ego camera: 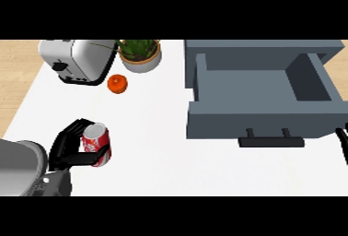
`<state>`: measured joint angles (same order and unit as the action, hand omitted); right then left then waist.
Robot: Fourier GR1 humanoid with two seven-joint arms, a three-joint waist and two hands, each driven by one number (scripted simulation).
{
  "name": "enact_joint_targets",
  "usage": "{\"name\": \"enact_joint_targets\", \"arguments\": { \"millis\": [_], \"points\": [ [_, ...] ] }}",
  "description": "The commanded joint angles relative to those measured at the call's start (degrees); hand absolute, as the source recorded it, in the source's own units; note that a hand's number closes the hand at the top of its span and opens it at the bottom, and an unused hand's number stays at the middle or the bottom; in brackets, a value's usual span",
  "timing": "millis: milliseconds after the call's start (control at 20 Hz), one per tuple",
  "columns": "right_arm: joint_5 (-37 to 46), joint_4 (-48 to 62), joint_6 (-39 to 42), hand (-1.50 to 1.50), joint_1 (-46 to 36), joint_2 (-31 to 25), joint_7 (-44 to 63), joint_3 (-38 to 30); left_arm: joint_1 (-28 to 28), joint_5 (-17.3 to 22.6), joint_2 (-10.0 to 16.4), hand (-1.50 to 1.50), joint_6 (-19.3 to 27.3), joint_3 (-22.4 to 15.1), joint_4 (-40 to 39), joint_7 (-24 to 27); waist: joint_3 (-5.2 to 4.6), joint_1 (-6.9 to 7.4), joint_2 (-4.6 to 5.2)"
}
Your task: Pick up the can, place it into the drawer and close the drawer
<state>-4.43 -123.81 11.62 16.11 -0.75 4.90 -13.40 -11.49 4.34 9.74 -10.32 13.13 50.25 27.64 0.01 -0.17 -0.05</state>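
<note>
Now the left hand (66,150) is curling closed round the red can (95,139) at the near left of the counter (159,120). The drawer (253,120) is standing open on the right, well apart. The right hand (342,145) is only just showing at the right edge; open or closed, I cannot tell.

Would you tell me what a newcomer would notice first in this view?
The red can stands out at lower left, with the left hand curled round it. At right, the grey drawer stands open. A toaster, plant and orange sit top left.
</note>
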Motion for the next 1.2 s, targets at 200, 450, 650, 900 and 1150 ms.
{"name": "enact_joint_targets", "arguments": {
  "millis": [200, 450, 650, 900, 1150],
  "points": [
    [-1.4, 1.7, 0.6, -1.5, -1.7, -1.6, 0.1, -2.7, 0.1, 0.8, -4.1, 1.5, 8.0, 0.0, 4.3, -1.2, 0.0, 0.11, 0.02],
    [-2.4, -4.1, -0.3, -1.5, 2.6, 0.5, 1.4, -0.6, -3.3, 2.3, -3.9, 1.5, 9.5, -0.9, 10.1, -7.4, 0.0, -0.07, -0.02],
    [-0.7, 0.5, 0.3, -1.5, 0.3, 0.2, -1.6, -1.1, -5.7, 3.4, -1.5, 1.5, 6.3, -0.9, 9.8, -8.6, -0.01, -0.1, 0.06],
    [0.6, 0.5, -1.5, -1.5, 2.1, 0.7, -2.9, 1.7, -5.0, 0.1, -6.5, 1.5, 12.3, -8.1, 24.4, -20.1, 0.02, 0.11, -0.03],
    [-1.9, -0.8, 0.1, -1.5, -0.1, -0.9, -0.1, -2.4, -10.3, -1.8, -7.2, 1.5, 14.4, -10.8, 28.4, -25.7, 0.01, 0.01, -0.02]
  ]
}}
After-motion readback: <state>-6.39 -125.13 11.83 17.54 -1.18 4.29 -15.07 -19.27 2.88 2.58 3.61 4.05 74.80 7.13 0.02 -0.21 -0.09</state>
